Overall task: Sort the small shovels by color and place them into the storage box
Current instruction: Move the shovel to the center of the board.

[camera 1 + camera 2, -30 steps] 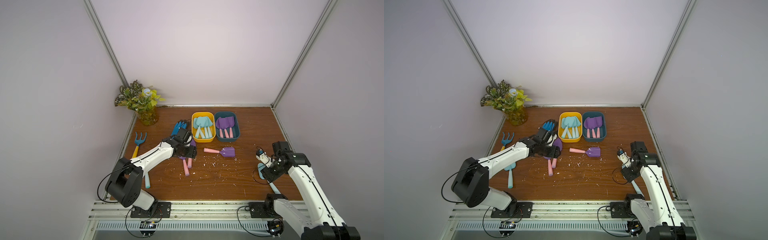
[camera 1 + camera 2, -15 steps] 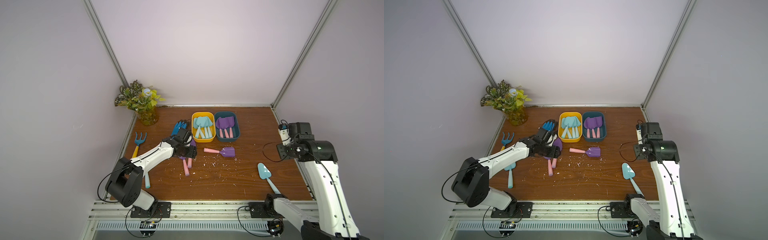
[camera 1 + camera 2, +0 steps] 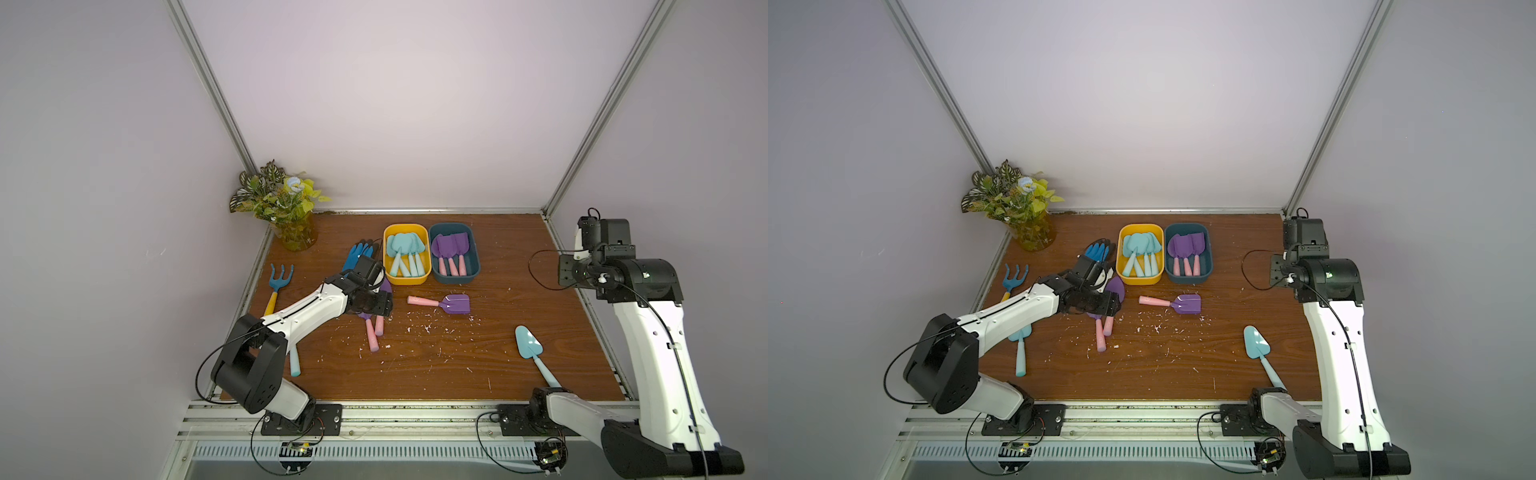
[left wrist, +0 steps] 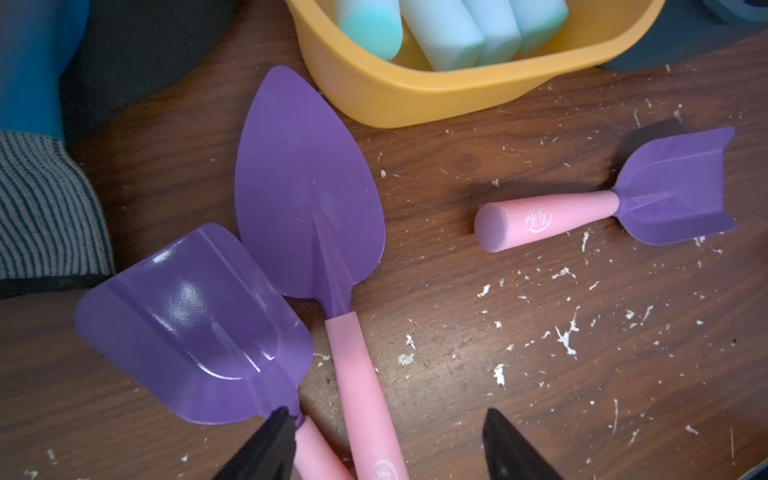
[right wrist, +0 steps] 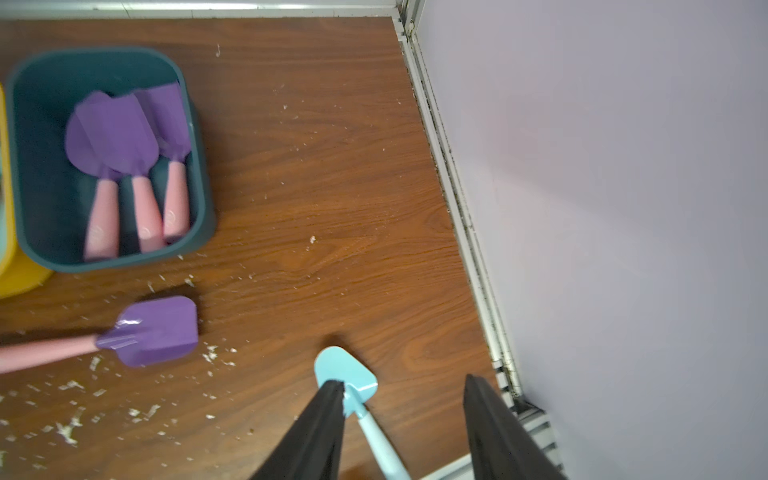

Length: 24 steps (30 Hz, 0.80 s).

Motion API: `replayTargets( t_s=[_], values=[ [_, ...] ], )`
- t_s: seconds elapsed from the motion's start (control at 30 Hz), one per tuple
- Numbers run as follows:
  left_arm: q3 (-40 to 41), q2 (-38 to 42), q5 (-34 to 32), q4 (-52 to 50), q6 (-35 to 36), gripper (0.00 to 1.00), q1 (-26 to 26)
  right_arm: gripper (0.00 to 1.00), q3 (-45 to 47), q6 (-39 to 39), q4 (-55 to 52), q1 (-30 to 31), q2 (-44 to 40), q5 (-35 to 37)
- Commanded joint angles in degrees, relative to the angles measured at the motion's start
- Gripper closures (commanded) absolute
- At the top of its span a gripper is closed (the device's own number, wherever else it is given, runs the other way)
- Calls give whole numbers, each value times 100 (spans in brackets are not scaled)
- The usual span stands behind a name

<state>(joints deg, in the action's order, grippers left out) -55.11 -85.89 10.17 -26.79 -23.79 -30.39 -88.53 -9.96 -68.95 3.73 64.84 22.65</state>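
**A:** How far along is the sorting?

**B:** Past halfway, I'd judge. The yellow bin [image 3: 405, 281] holds about four aqua shovels [image 3: 402, 249]. The dark teal bin [image 3: 455, 281] touching it holds three purple shovels [image 3: 452, 251]. The colours aren't mixed.

**A:** And what's left on the wooden table [image 3: 436, 374]?

**B:** Five, as far as I can see. Two lie right at the left pincer [image 4: 386, 419]: a pointed purple trowel [image 4: 307, 187] and a square purple scoop [image 4: 195, 324], blades touching. Their pink handles run back between its fingers.

**A:** Is it gripping them?

**B:** No. The jaws stand wide, straddling both handles and clamping nothing. The yellow bin sits just beyond its tips, and a third purple scoop [image 4: 673, 191] lies ahead and off to one side.

**A:** And the right pincer [image 5: 403, 382]?

**B:** It's held high, jaws apart and empty. An aqua trowel [image 5: 345, 374] lies on the table well below it, and the teal bin is farther ahead.

**A:** The fifth?

**B:** Another aqua shovel [image 3: 1020, 353], behind the left pincer and partly under that arm.

**A:** So what remains?

**B:** Three purple ones for the teal bin and two aqua for the yellow.
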Motion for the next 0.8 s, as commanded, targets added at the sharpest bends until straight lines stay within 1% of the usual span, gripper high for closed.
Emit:
replayTargets(
  t_s=[0.0,0.1,0.17,0.27,0.33,0.4,0.47,0.6,0.77],
  values=[
    [56,-81,-83,-33,-14,27,37,48,494,-1514,-190,193,-346,-224],
    [59,-102,-56,-24,-20,27,34,48,1268,-2452,-519,344,-700,-437],
    [62,-112,-40,-26,-29,27,41,47,2007,-3039,-738,477,-964,-704],
    [64,-108,-34,-30,-29,27,37,45,3034,-3617,-840,661,-1409,-1013],
    [65,-95,-42,-32,-29,27,36,43,3565,-3843,-831,691,-1701,-1124],
    [71,-80,-33,-35,-27,27,38,41,3762,-3908,-711,727,-1909,-1158],
    [71,-77,-18,-28,-29,27,35,40,3759,-3946,-708,729,-1859,-1033],
    [87,-44,-24,-26,-38,27,35,35,3821,-3906,-599,726,-1477,-1003],
    [107,0,-33,-28,-40,26,42,32,3955,-3488,-211,727,-933,-887]
  ],
)
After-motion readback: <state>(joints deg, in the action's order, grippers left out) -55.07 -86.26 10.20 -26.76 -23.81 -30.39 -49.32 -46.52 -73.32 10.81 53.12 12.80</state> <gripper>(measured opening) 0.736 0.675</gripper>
